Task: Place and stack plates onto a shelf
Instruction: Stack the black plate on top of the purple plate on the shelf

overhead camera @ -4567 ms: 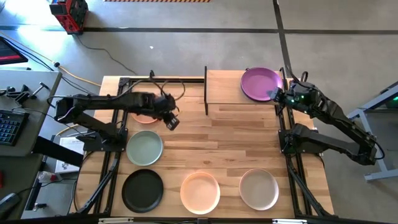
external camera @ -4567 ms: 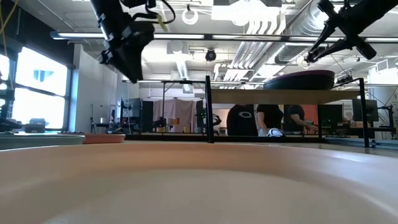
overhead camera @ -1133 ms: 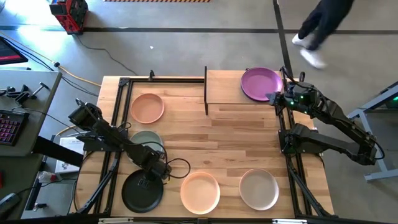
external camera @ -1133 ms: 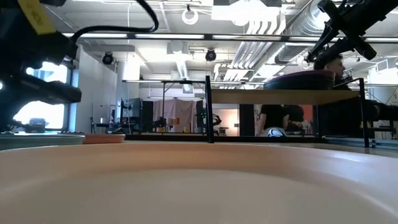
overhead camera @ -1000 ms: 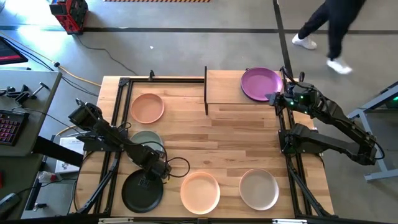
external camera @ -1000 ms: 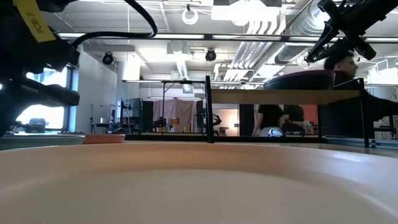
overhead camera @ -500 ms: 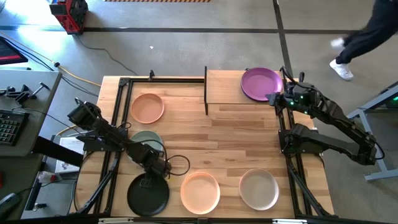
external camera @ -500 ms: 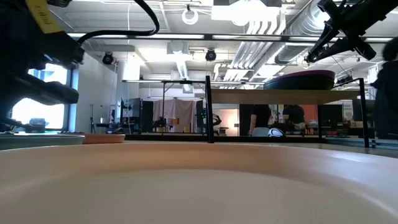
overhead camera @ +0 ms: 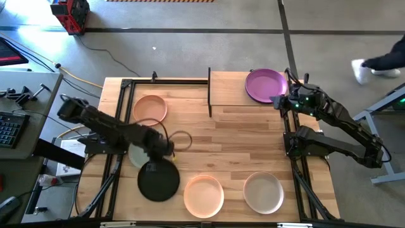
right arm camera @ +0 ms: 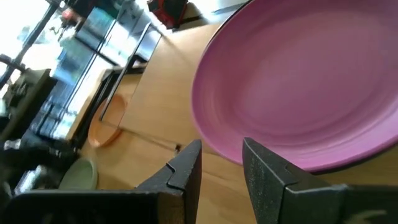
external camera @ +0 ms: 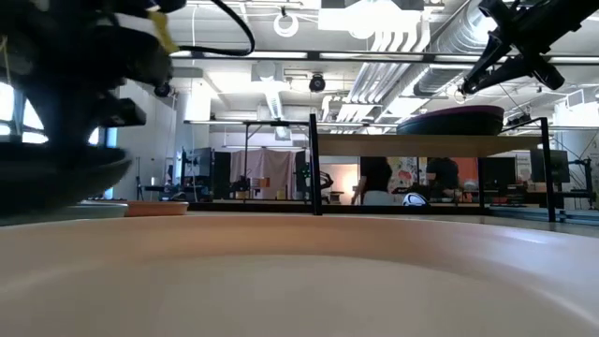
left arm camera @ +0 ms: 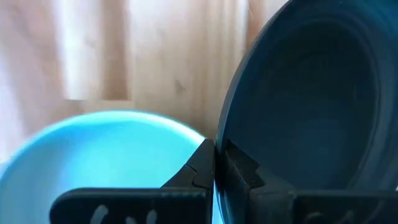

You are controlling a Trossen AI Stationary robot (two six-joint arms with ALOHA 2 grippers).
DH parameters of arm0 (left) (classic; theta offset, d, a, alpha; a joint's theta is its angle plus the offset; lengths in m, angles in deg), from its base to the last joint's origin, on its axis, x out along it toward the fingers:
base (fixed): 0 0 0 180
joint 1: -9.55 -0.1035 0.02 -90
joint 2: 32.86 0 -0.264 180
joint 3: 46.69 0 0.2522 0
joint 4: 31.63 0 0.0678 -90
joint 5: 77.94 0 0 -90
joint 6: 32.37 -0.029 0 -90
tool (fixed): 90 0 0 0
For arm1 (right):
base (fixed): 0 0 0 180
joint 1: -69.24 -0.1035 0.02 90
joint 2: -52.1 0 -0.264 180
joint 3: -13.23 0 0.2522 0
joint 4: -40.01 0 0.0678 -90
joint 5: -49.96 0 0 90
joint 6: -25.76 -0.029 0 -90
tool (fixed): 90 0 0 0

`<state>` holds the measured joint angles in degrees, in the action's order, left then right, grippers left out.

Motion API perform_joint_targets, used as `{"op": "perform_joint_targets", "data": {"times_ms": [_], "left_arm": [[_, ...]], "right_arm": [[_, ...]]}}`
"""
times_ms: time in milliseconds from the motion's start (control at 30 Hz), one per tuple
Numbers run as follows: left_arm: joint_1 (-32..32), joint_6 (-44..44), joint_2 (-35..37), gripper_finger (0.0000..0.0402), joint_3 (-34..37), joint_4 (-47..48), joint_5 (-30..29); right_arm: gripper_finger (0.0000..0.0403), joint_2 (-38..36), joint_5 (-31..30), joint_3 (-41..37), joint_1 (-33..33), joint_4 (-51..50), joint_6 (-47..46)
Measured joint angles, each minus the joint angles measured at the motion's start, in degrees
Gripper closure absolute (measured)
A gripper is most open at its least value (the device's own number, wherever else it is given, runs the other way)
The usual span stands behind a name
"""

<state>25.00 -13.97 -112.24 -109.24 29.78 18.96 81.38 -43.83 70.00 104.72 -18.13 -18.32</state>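
Note:
My left gripper (overhead camera: 155, 152) is shut on a black plate (overhead camera: 159, 182) near the table's front left, above a sage green plate (overhead camera: 137, 154) that lies flat on the table. In the low view the black plate (external camera: 56, 178) shows blurred at the left. A purple plate (overhead camera: 264, 85) lies on the light-wood shelf (overhead camera: 228, 88) at the far right. My right gripper (overhead camera: 278, 100) stands open at that plate's near right rim (right arm camera: 231, 154). On the table lie two peach plates (overhead camera: 150, 109) (overhead camera: 204, 194) and a beige plate (overhead camera: 263, 192). My left gripper pinches the black plate's far rim (left arm camera: 219, 155) between its two fingers, one finger on the plate's inner face and one on its outer face. The fingers come steeply from above. The plate hangs below them, toward the table's near edge, off the table.
The shelf's black posts (overhead camera: 209, 92) stand at its left end. A cable loop (overhead camera: 180, 140) trails by my left wrist. Bare wood lies in the table's middle (overhead camera: 234, 142). A person walks on the floor at the far right (overhead camera: 380, 60).
My left gripper has taken the black plate by its far rim and gone up and toward the table's right and far side. The plate has left its place at the front left corner and hangs off the table, a little farther right.

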Motion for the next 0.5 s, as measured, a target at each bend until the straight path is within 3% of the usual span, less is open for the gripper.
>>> {"op": "perform_joint_targets", "data": {"times_ms": [200, 500], "left_arm": [[-6.80, 0.00, 4.98, 0.0400, -0.05, -0.22, -0.51], [-15.33, -0.07, 6.13, 0.0400, -6.91, 0.36, -12.07]], "right_arm": [[0.0304, 0.00, 4.06, 0.00, 0.00, 1.46, 2.20], [0.0293, 1.99, 8.64, 0.00, -0.02, 11.39, 3.11]]}}
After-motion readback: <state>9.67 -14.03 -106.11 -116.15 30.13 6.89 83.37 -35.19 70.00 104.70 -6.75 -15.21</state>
